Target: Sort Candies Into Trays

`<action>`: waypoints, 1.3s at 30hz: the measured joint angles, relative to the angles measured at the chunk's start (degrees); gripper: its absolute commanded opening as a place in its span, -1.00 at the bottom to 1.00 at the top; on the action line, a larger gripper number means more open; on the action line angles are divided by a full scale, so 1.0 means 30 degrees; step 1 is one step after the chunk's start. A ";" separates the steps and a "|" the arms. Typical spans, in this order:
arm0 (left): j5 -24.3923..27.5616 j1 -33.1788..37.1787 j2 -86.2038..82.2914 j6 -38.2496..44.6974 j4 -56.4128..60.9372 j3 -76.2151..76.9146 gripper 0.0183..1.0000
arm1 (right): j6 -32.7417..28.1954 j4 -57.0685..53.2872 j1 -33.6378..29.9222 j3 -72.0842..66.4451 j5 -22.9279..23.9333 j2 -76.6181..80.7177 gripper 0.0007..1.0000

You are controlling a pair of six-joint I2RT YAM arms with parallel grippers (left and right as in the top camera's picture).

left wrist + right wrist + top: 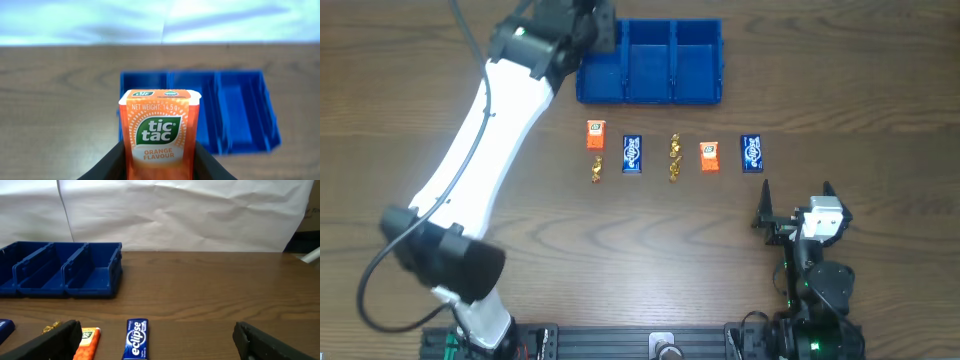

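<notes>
My left gripper (592, 24) is raised over the left end of the blue three-compartment tray (650, 88), shut on an orange mint box (161, 135). In the left wrist view the tray (235, 110) lies just beyond that box. On the table below the tray runs a row: an orange box (595, 134), a gold candy (597, 171), a blue gum pack (632, 153), two gold candies (675, 160), another orange box (709, 156) and a second blue pack (752, 153). My right gripper (795, 205) stands open near that row's right end, with nothing between its fingers.
In the right wrist view the tray (62, 270) sits far off, with a blue pack (136, 339), an orange box (88, 340) and a gold candy (50, 328) close ahead. Bare wooden table (860, 90) extends to the right of the tray.
</notes>
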 measured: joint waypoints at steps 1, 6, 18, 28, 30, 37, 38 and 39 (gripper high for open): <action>-0.0372 -0.0080 0.0692 -0.0073 -0.0102 0.0648 -0.44 | 0.0000 0.0000 0.0000 0.0000 0.0000 0.0000 1.00; -0.1290 0.0000 0.4954 -0.0736 -0.0284 0.1887 -0.42 | 0.0000 0.0000 0.0000 0.0000 -0.0007 0.0000 1.00; -0.0641 0.1035 0.6448 -0.1377 0.0160 0.1887 -0.44 | 0.0000 0.0000 0.0000 0.0000 -0.0007 0.0000 1.00; 0.0532 0.1413 0.7191 -0.0903 0.0226 0.1887 -0.44 | 0.0000 0.0000 0.0000 0.0000 -0.0007 0.0000 1.00; 0.0787 0.1421 0.7650 -0.0772 0.0211 0.1887 -0.44 | 0.0000 0.0000 0.0000 0.0000 -0.0007 0.0000 1.00; 0.1035 0.1413 0.7759 -0.0211 0.0277 0.1887 -0.35 | 0.0000 0.0000 0.0000 0.0000 -0.0007 0.0000 1.00; 0.1144 0.1413 0.7759 -0.0124 0.0284 0.1887 -0.29 | 0.0000 0.0000 0.0000 0.0000 -0.0007 0.0000 1.00; 0.1217 0.1413 0.7759 -0.0044 0.0291 0.1887 -0.22 | 0.0000 0.0000 0.0000 0.0000 -0.0007 0.0000 1.00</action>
